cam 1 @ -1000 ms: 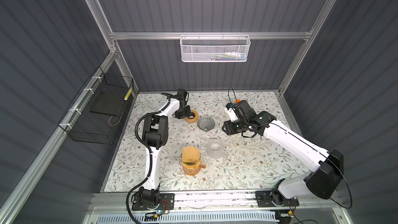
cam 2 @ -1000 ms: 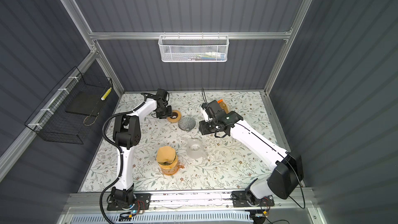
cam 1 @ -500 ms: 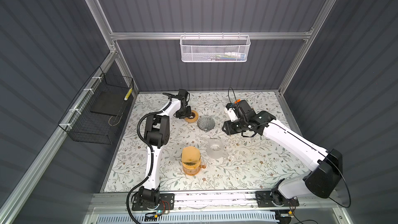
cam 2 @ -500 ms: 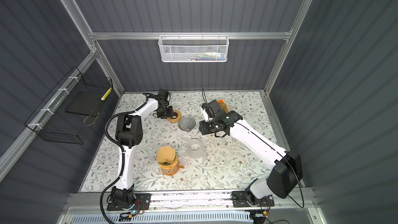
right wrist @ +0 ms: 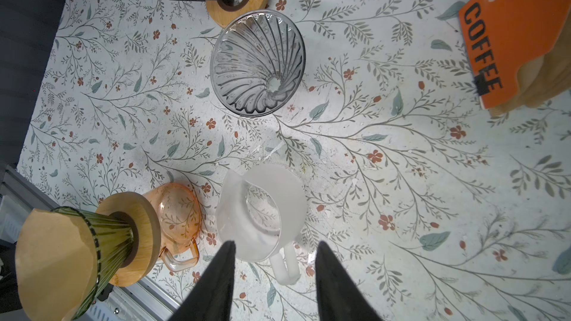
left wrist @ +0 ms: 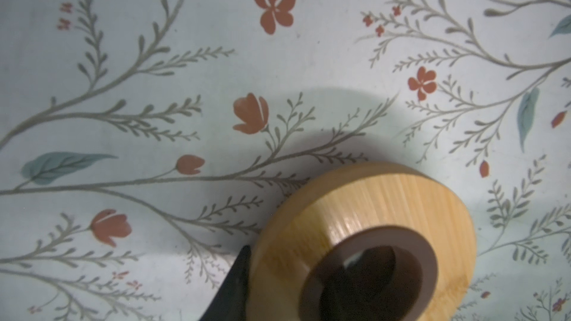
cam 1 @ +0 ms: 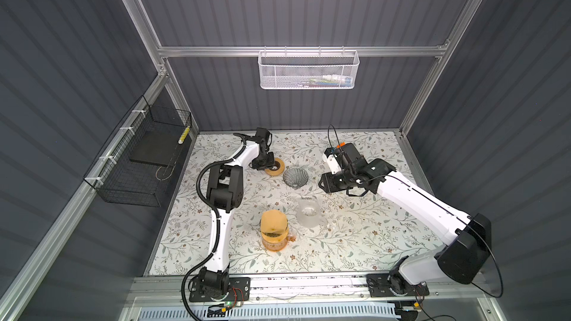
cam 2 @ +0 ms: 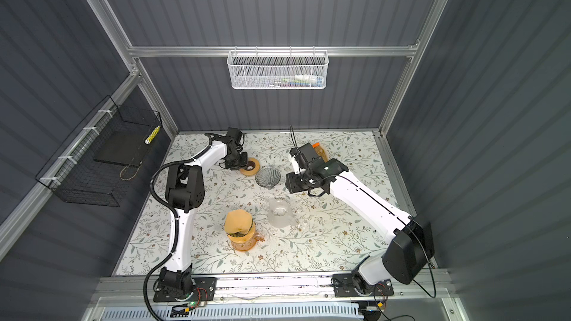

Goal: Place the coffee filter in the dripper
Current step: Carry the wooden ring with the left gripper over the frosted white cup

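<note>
A grey ribbed glass dripper (cam 1: 295, 176) (right wrist: 258, 63) lies tipped on the floral mat, with nothing in it. Beside it a wooden ring (cam 1: 275, 167) (left wrist: 370, 211) rests on the mat. My left gripper (cam 1: 268, 165) (left wrist: 304, 254) is shut on the ring's wall, one finger in the hole and one outside. A brown paper coffee filter (right wrist: 52, 260) (cam 2: 237, 223) sits in a green dripper (right wrist: 108, 236) on an orange carafe (right wrist: 176, 217). More filters peek from an orange COFFEE pack (right wrist: 509, 41). My right gripper (right wrist: 275, 247) (cam 1: 323, 183) hovers open and empty over a frosted carafe (right wrist: 262, 211).
The frosted carafe (cam 1: 309, 213) stands between the grey dripper and the front rail. A black wire basket (cam 1: 139, 162) hangs on the left wall and a white mesh basket (cam 1: 307, 69) on the back wall. The left arm's elbow (cam 1: 224, 186) rises over the mat's left side.
The left gripper's jaws have narrowed onto the wooden ring's wall. The right arm and everything else on the mat have stayed put.
</note>
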Controlling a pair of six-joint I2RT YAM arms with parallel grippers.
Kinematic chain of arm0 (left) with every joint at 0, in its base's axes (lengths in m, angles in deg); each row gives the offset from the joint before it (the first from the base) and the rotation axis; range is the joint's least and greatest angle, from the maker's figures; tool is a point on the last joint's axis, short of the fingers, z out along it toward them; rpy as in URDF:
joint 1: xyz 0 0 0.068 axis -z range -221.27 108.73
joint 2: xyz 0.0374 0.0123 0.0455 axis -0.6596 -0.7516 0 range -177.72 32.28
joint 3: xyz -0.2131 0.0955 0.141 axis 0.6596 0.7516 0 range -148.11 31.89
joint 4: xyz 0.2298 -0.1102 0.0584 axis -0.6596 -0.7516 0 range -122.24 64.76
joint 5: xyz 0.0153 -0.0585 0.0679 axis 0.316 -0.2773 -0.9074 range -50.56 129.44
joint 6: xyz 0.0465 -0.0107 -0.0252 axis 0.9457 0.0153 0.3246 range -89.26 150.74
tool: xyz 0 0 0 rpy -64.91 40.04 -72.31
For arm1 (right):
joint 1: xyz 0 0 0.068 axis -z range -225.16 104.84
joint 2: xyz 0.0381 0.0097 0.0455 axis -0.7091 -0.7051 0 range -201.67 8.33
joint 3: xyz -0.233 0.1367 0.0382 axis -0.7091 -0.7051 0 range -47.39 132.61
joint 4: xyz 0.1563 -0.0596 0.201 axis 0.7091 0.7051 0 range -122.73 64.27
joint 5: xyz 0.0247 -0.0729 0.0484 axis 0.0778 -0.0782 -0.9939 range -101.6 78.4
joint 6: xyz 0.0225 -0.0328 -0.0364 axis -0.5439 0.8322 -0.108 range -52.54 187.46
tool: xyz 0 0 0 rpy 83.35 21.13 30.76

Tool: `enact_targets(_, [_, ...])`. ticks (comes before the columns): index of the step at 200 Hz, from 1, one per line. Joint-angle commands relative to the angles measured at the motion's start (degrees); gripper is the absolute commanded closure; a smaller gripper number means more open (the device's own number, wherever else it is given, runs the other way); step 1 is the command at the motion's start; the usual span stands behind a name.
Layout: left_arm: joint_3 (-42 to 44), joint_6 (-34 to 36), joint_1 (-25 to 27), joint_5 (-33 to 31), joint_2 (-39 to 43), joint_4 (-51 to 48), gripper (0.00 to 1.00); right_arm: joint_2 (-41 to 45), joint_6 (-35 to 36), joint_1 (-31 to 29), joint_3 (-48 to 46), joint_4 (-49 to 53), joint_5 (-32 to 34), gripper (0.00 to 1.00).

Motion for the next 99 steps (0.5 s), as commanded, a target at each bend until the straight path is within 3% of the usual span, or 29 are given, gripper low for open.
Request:
enact_targets(1, [2.1, 0.5, 0.3, 1.6, 6.9, -0.6, 0.90, 1.1, -0.4, 0.2, 0.5, -0.7, -0.6, 0.56])
enact_targets(99, [11.9, -1.2, 0.9, 4.2, 26.3, -1.7, 0.91, 8.4, -1.4, 0.2, -3.9, -2.3, -0.5, 0.56])
